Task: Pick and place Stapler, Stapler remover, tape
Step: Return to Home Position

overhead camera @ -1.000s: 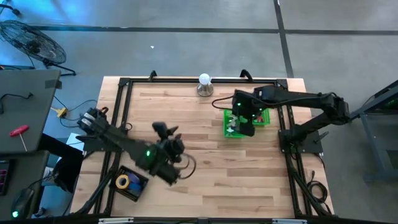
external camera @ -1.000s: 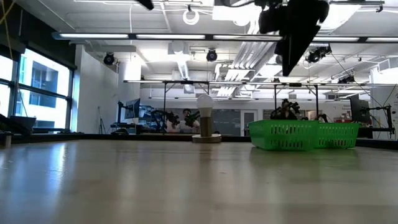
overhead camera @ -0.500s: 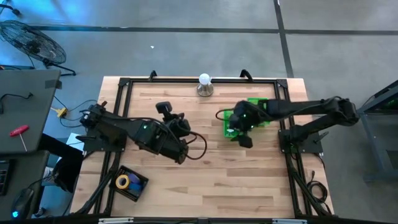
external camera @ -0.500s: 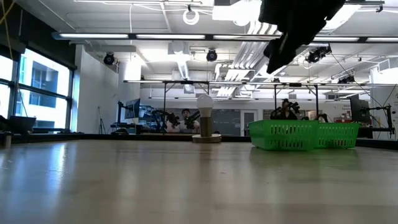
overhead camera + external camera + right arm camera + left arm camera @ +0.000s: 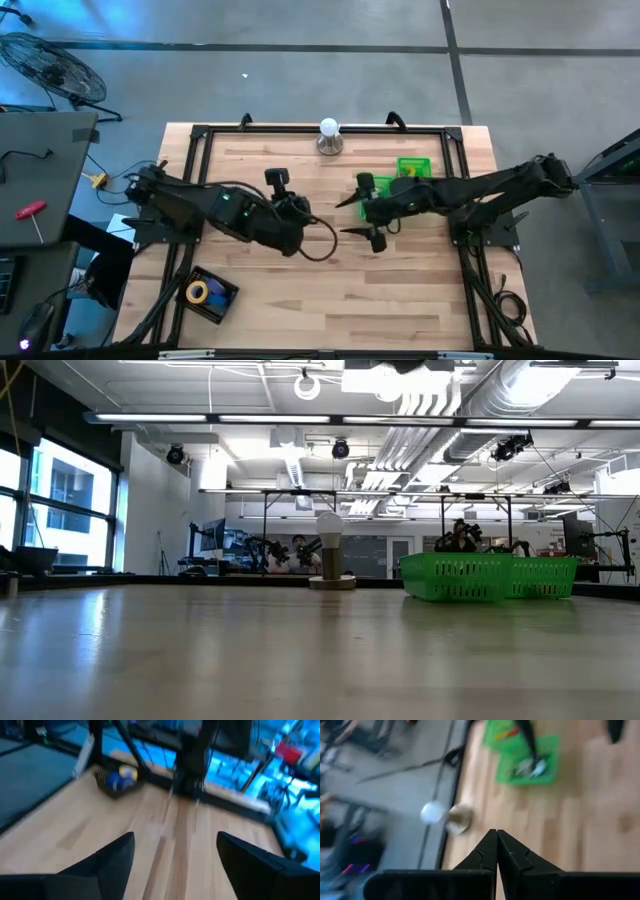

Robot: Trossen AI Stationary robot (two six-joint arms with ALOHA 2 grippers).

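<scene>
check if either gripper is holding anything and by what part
Nothing is held. The left gripper is shut with nothing between its fingers; the right gripper is open and empty.

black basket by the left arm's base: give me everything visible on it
The small black basket is squarish, low-walled and open-topped. It sits flat but turned at an angle on the wooden table, near the front-left corner and close beside the black frame rail; whether they touch is unclear. Inside lie a yellow tape ring and a blue-purple item. Its material cannot be told.
</scene>
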